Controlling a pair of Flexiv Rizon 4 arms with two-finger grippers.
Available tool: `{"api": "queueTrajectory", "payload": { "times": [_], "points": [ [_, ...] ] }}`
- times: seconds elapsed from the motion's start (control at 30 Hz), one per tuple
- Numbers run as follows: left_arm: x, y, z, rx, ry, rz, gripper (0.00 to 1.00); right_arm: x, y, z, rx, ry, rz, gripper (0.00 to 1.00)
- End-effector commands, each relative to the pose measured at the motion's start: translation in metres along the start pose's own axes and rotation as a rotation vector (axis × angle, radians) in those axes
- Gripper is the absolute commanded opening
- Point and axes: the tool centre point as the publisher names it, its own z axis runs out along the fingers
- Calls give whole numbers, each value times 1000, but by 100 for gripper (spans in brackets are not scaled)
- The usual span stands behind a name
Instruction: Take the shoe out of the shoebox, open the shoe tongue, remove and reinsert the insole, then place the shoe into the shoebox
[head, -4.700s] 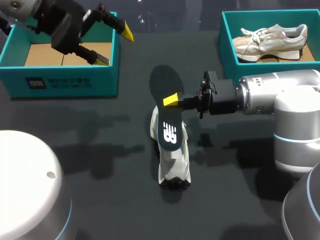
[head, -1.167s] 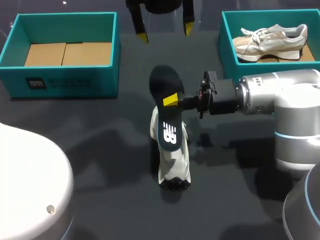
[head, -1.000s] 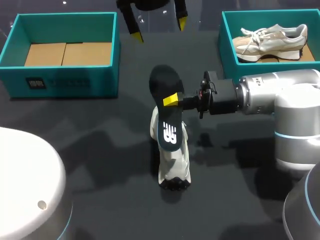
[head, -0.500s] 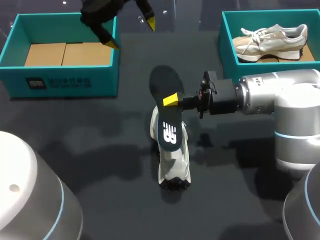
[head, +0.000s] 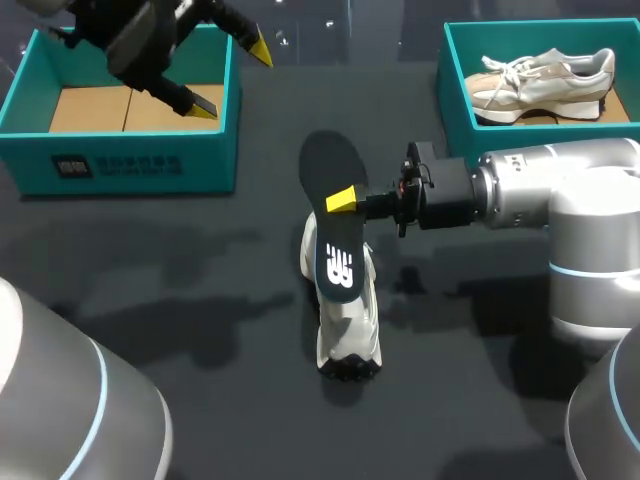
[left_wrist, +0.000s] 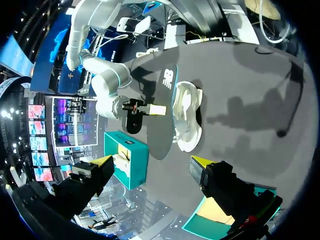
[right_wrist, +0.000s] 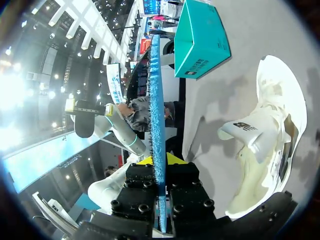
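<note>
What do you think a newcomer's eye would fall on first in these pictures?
First, the dark insole, gripped by the right tool and standing over the white shoe at the table's middle. Next, the left tool, open above the teal shoebox at the far left, which holds no shoe. A beige sneaker lies in a second shoebox at the far right.

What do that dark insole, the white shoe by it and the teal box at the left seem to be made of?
Insole: probably foam with a matte black fabric top; the right wrist view shows a blue, pebbled edge.
Shoe: looks like pale mesh with smoother synthetic panels that catch the light; hard to be sure.
Box: cardboard, with teal printed walls and a plain brown floor.
</note>
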Motion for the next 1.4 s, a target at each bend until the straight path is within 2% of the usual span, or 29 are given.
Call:
{"api": "queueTrajectory", "payload": {
  "times": [0.03, 0.27, 0.4, 0.8, 0.83, 0.9, 1.2, 1.4],
  "points": [
    [5, -2, 2, -5, -195, 2, 100, -1, 0, 2, -1, -1, 0, 0],
    [24, 6, 17, -2, -300, 31, 100, -1, 0, 2, -1, -1, 0, 0],
    [34, 10, 26, 71, -478, 40, 100, -1, 0, 2, -1, -1, 0, 0],
    [34, 10, 26, 71, -478, 40, 100, -1, 0, 2, -1, -1, 0, 0],
    [35, 9, 32, 76, -474, 34, 100, -1, 0, 2, -1, -1, 0, 0],
    [35, 8, 41, 28, -479, 47, 100, -1, 0, 2, -1, -1, 0, 0],
    [38, 14, 66, 28, -505, 16, 100, 0, -1, -3, -22, 63, -4, 0],
    [38, 14, 68, 43, -507, 13, 100, 0, -2, -4, -39, 65, -6, 0]
  ]
}}
